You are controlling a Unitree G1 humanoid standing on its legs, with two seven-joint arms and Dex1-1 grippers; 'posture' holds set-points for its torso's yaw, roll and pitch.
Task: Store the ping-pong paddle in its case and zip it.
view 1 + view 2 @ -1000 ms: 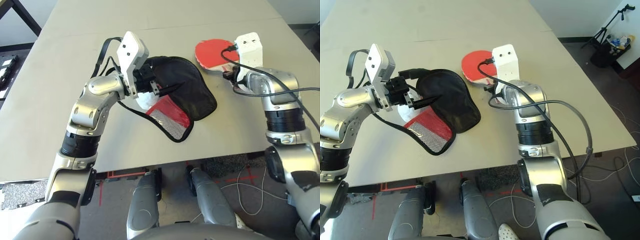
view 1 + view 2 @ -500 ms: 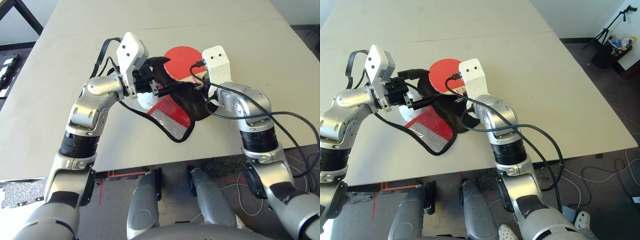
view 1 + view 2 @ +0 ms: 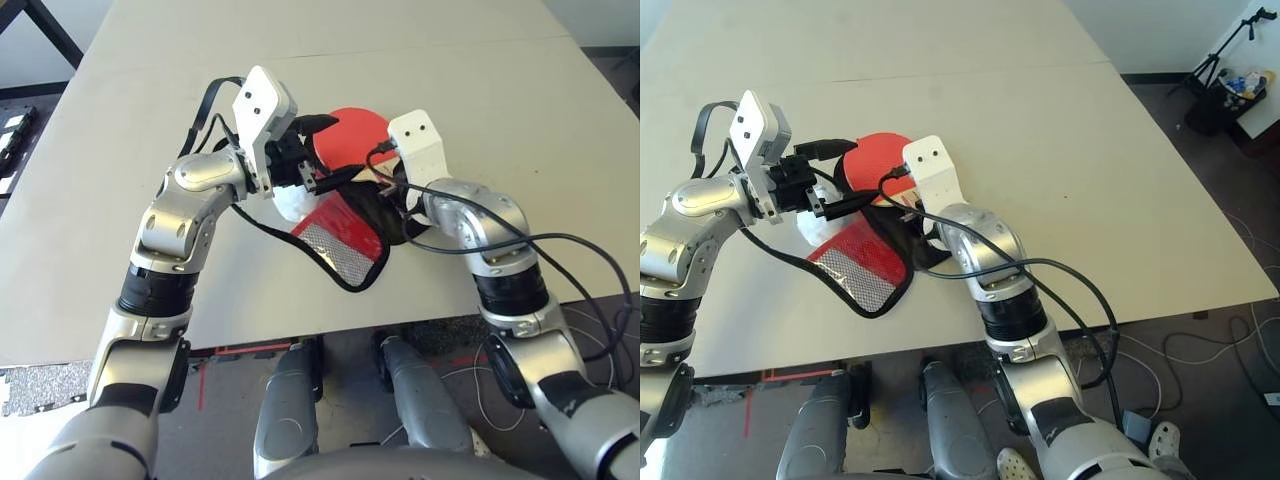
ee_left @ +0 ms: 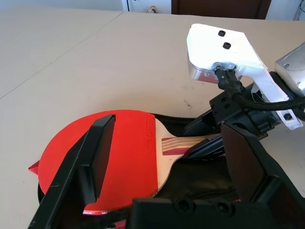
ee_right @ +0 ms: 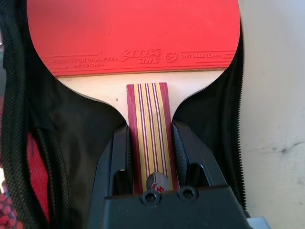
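right gripper (image 5: 151,138) pinches the paddle (image 5: 143,33) over the case (image 5: 76,143); left gripper (image 4: 167,143) spread.

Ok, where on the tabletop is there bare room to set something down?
Widest bare patch: the tabletop beyond the right forearm, out to the right edge. Also bare: the far stretch past the paddle. Crowded: the open case, with both grippers, the paddle and the white fluffy ball.
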